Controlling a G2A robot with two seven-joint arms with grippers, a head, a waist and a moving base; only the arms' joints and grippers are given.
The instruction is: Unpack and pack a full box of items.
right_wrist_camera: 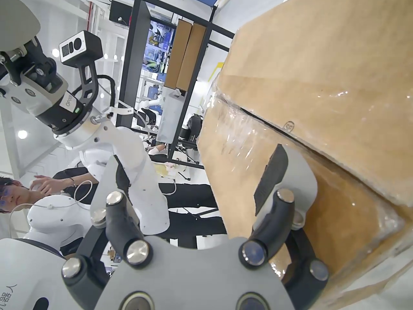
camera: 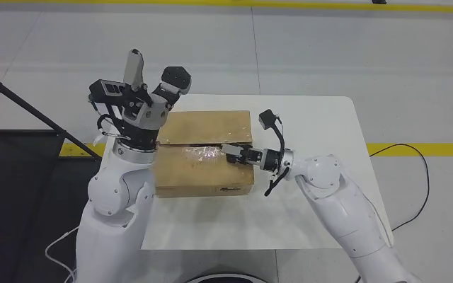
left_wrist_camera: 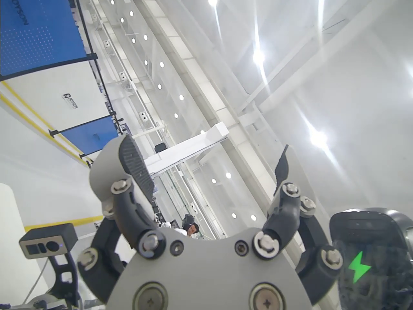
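Right gripper (right_wrist_camera: 195, 175): jaws spread apart, nothing grasped. One finger (right_wrist_camera: 274, 175) low over box's taped centre seam, contact cannot be told. Gripper sits above seam, toward box's right end.

Box (camera: 205, 152): brown cardboard, top flaps closed, clear tape along seam, resting on white tabletop (camera: 318, 212).

Left gripper (left_wrist_camera: 206, 156): jaws spread wide, empty. Raised beside box's far left corner, fingers pointing up and away from box, well apart from it.
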